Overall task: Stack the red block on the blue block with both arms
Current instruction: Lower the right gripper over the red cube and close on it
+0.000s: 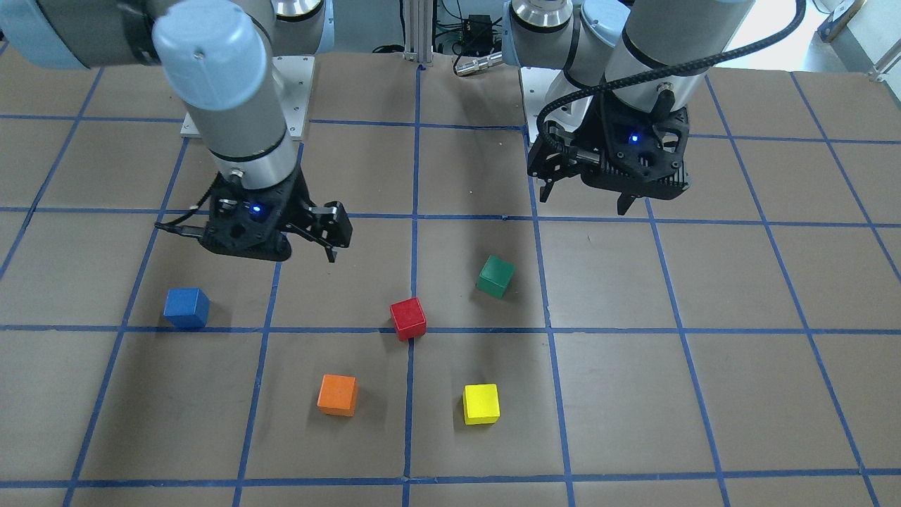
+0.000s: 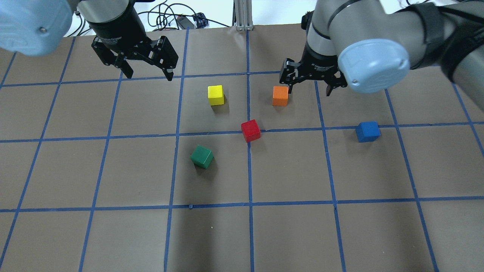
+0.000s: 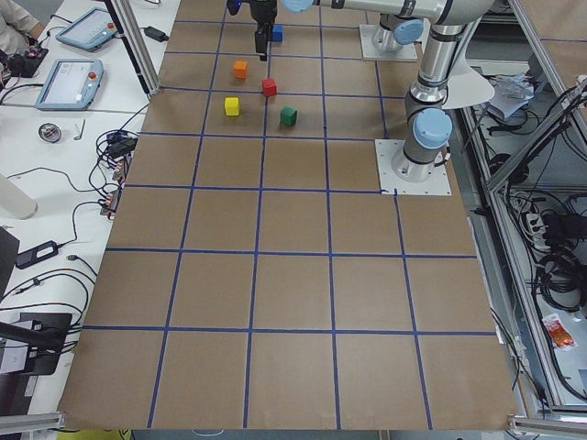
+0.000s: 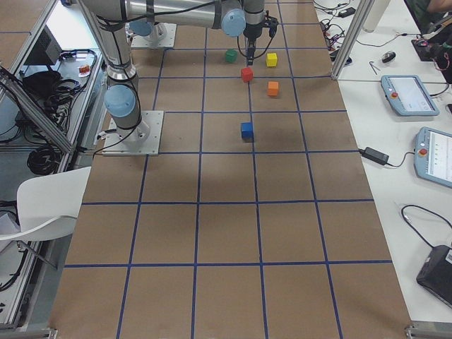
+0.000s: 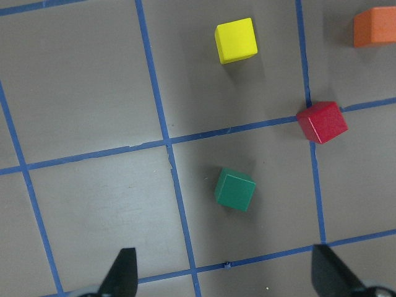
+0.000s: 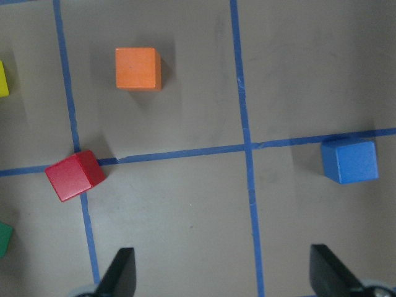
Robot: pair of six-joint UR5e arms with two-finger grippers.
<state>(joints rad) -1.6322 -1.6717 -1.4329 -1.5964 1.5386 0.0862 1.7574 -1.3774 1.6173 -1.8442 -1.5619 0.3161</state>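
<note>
Hanging left of the red block (image 2: 250, 130), the left hand (image 2: 149, 76) is spread apart, empty. That block, probably light, rigid and matte, suits a pinch on opposite flat faces. Right of it the right hand (image 2: 309, 91) gapes empty. The blue block (image 2: 367, 131) sits farther right on the flat table (image 2: 287, 234), uncrowded.

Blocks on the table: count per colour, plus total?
red block: 1
blue block: 1
green block: 1
yellow block: 1
orange block: 1
Total: 5
</note>
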